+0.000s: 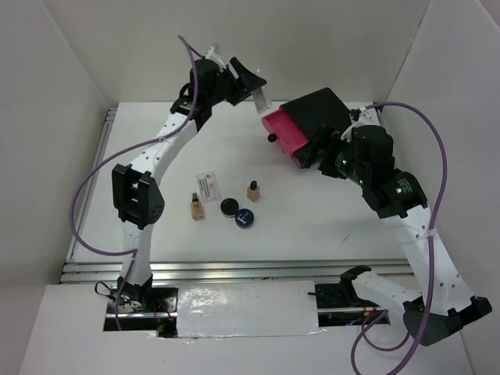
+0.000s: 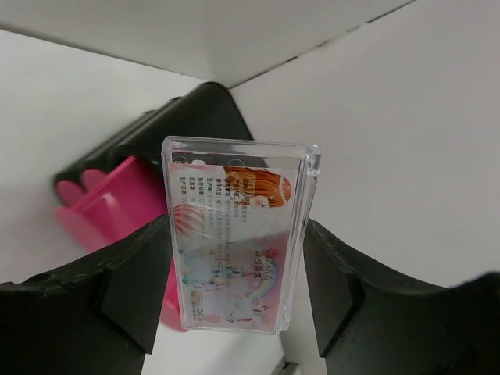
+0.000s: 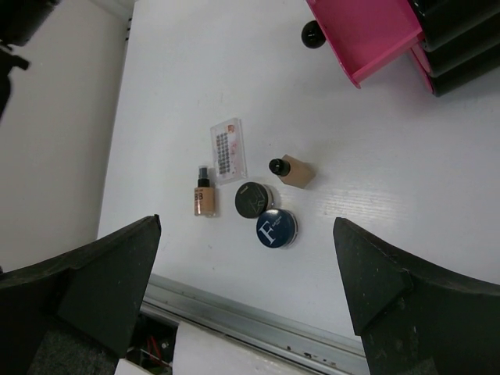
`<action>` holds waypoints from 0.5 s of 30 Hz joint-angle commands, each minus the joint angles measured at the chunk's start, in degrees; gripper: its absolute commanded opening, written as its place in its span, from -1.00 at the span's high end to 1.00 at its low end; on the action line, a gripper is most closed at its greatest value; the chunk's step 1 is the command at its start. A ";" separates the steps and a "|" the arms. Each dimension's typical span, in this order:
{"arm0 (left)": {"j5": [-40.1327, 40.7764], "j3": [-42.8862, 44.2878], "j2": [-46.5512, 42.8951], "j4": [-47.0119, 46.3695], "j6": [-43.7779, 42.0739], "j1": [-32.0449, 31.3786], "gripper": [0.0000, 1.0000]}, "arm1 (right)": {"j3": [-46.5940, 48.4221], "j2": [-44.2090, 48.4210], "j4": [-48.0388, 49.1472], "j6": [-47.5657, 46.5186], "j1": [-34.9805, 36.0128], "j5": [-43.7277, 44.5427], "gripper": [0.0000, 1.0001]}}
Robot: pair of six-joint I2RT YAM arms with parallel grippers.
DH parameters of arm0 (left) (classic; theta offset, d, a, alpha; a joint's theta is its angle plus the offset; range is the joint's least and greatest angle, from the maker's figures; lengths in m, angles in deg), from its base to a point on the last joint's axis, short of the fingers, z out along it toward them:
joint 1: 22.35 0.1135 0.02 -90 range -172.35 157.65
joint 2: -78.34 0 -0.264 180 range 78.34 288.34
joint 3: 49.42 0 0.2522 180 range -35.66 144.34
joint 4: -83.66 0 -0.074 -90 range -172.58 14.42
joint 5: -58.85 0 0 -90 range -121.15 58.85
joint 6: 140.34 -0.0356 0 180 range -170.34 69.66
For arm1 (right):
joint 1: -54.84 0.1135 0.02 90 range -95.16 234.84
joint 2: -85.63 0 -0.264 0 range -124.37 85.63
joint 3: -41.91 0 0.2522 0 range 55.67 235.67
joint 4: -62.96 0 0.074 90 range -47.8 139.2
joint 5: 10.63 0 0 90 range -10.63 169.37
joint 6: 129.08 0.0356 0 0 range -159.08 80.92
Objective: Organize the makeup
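Note:
My left gripper (image 1: 251, 84) is raised at the back, shut on a clear plastic box with a pinkish card (image 1: 261, 98). In the left wrist view the plastic box stands upright between the fingers (image 2: 133, 289), above the open pink drawer (image 2: 117, 211). On the table lie a second clear plastic box, two tan bottles (image 1: 198, 208) (image 1: 253, 191), a black compact (image 1: 229, 207) and a dark-blue compact (image 1: 245, 218). My right gripper (image 1: 320, 147) is open and empty beside the black box. Its view shows the plastic box, the bottles (image 3: 205, 195) (image 3: 293, 170) and the compacts (image 3: 254, 198) (image 3: 276, 227) far below.
The black box (image 1: 316, 109) stands at the back right with one pink drawer (image 1: 283, 131) pulled out, its knob (image 3: 313, 33) towards the left. White walls enclose the table. A metal rail (image 1: 234, 269) runs along the front edge.

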 commanded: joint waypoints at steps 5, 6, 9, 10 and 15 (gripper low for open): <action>-1.09 2.96 8.42 -18.67 11.76 -3.57 0.43 | 2.59 3.15 0.45 -0.69 -0.22 3.00 -1.00; -0.65 2.96 8.86 -19.29 11.68 -4.36 0.40 | 2.85 3.24 0.10 -0.78 -0.22 3.62 -1.00; 1.37 3.40 10.53 -18.41 11.24 -5.33 0.38 | 3.21 3.77 -0.35 -1.22 -0.22 4.59 -1.00; 1.64 3.23 10.97 -18.50 11.33 -5.51 0.37 | 3.21 3.94 -0.43 -1.30 -0.22 4.77 -1.00; 2.78 4.71 13.52 -15.97 10.45 -6.91 0.33 | 3.30 4.65 -1.31 -2.18 -0.31 6.17 -1.00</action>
